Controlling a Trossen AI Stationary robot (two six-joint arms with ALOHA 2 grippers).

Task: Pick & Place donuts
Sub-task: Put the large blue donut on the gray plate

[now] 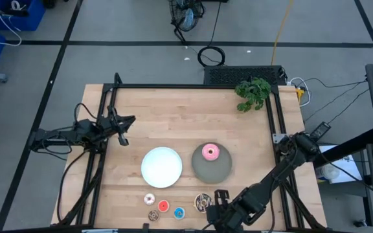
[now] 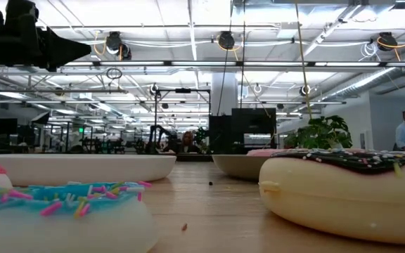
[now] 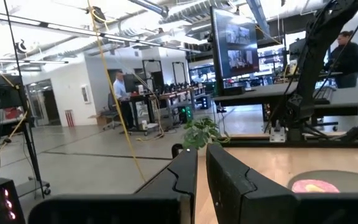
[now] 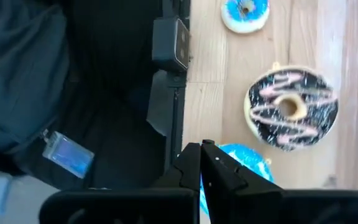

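Our right gripper [image 1: 220, 206] hangs low over the near edge of the tabletop [image 1: 173, 116], fingers [image 4: 194, 163] drawn narrow, almost together, and holding nothing. In its wrist view the fingertips sit over the blue sprinkled donut [image 4: 244, 171], which shows just past them at the table's rim; we cannot tell whether they touch it. With the fingers this close together, we judge they must either spread before a grasp or slip into the ring's hole.

Just beyond that gripper lies the brown streaked donut [image 4: 291, 109], flat on the wood and near the blue one but apart from it. Farther along the same edge comes a tiny blue donut [image 4: 245, 12], and then, seen from above, a tiny red donut [image 1: 164, 206], a tiny white-pink donut [image 1: 149, 199] and a tiny brown donut [image 1: 153, 215]. They cluster here, we think, as the pile waiting to be moved.

Farther in from the gripper stands the grey plate [image 1: 220, 169] with the pink donut [image 1: 210, 152] on it, which looks like the one piece already placed. The white plate [image 1: 161, 166] lies beside it, bare.

Our left gripper [image 1: 123, 131] waits well away across the tabletop, raised, its fingers [image 3: 185, 177] narrow and empty.
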